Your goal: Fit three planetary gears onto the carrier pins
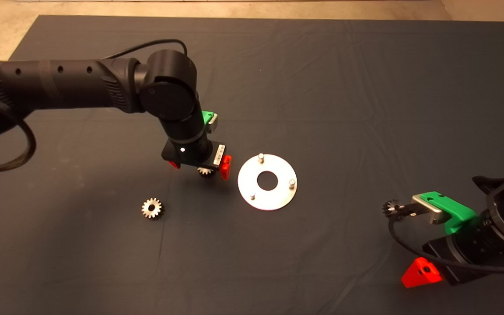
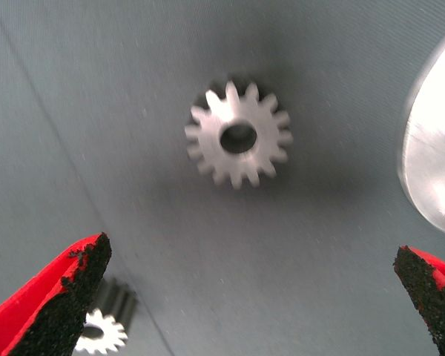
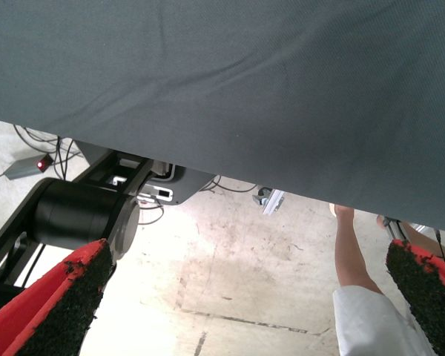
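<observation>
The shiny silver disc point(image 1: 242, 183) lies flat at mid-mat, and its three carrier pins point(image 1: 260, 156) stand bare. My left gripper point(image 1: 200, 168) hovers open just left of the disc, over one planetary gear point(image 1: 205, 171). In the left wrist view that gear point(image 2: 239, 137) lies flat on the mat between and beyond the wide-apart fingers point(image 2: 59, 297), with the disc's edge point(image 2: 437, 156) beside it. A second gear point(image 1: 152, 208) lies further left. A third gear point(image 1: 393, 207) lies at the right, just beyond and left of my parked right gripper point(image 1: 416, 245), which is open and empty.
The dark mat point(image 1: 322, 87) covers the table, with bare floor beyond its far edge. The right wrist view shows the mat's edge, a black machine base point(image 3: 81, 215), cables on the floor and a person's leg point(image 3: 352, 252).
</observation>
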Robot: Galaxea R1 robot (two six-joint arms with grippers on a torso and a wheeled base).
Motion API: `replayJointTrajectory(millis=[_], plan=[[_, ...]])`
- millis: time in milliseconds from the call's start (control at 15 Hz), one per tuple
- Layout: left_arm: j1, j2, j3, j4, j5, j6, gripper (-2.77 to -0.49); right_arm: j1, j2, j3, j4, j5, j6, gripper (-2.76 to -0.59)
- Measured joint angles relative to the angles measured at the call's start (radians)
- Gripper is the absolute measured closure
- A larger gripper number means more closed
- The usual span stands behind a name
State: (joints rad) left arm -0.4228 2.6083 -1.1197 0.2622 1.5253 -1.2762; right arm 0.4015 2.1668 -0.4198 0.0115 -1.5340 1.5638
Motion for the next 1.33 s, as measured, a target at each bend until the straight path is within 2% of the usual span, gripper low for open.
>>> replayJointTrajectory(millis=[133, 267, 533, 733, 867, 1067, 1200, 1267, 1333], plan=[[0.001, 0.015, -0.059, -0.025, -0.004, 0.055, -2.77, 0.0, 0.0, 0.0, 0.0, 0.0, 0.0, -2.76], [0.001, 0.016, -0.092, -0.049, -0.015, 0.082, -2.77, 0.0, 0.0, 0.0, 0.0, 0.0, 0.0, -2.76], [0.009, 0.021, -0.115, -0.055, -0.027, 0.097, -2.77, 0.0, 0.0, 0.0, 0.0, 0.0, 0.0, -2.76], [0.022, 0.021, -0.118, -0.056, -0.079, 0.106, -2.77, 0.0, 0.0, 0.0, 0.0, 0.0, 0.0, -2.76], [0.022, 0.021, -0.107, -0.055, -0.11, 0.11, -2.77, 0.0, 0.0, 0.0, 0.0, 0.0, 0.0, -2.76], [0.024, 0.013, -0.03, -0.055, -0.163, 0.111, -2.77, 0.0, 0.0, 0.0, 0.0, 0.001, 0.0, -2.76], [0.027, 0.009, -0.026, -0.049, -0.164, 0.11, -2.77, 0.0, -0.001, 0.0, 0.0, 0.0, 0.0, -2.76], [0.026, 0.009, -0.026, -0.038, -0.164, 0.11, -2.77, 0.0, 0.0, 0.0, 0.0, 0.0, 0.0, -2.76], [0.027, 0.01, -0.021, -0.015, -0.164, 0.106, -2.77, 0.0, 0.0, 0.0, 0.0, 0.0, 0.0, -2.76]])
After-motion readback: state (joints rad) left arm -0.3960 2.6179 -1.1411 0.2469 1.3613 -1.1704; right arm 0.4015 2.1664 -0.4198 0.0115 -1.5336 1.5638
